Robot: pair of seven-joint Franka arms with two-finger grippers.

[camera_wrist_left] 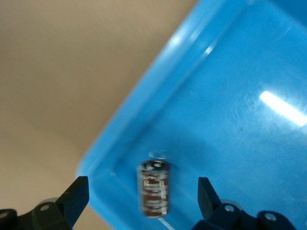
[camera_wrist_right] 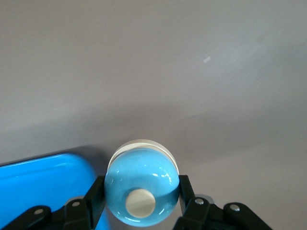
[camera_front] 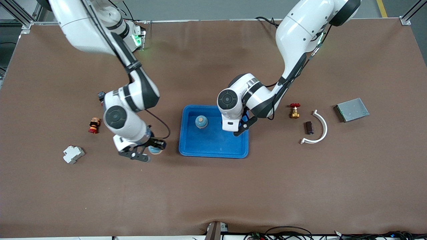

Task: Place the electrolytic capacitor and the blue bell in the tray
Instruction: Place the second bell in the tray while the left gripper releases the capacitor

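Table: brown mat, both arms reaching over it.
Tray: blue, mid-table, between the two arms' working areas.
Left gripper: over the tray's corner toward the left arm's end; fingers spread wide, gripping nothing.
Right gripper: low over the mat just beside the tray, toward the right arm's end; clamped on the bell.
Bell: light blue dome with a white button on top, pinched between the right gripper's fingers; outside the tray, close to its rim.
Second bell: blue, inside the tray, in the half farther from the front camera.
Capacitor: dark cylinder with silver print, inside the tray near a corner, between the left gripper's open fingers, touching neither.
Plate: grey, toward the left arm's end.
Arc: white curved strip, beside a small dark block.
Valve: brass, red handle, between tray and arc.
Breaker: white, toward the right arm's end.
Red part: small, red and brown, farther from the front camera than the breaker.
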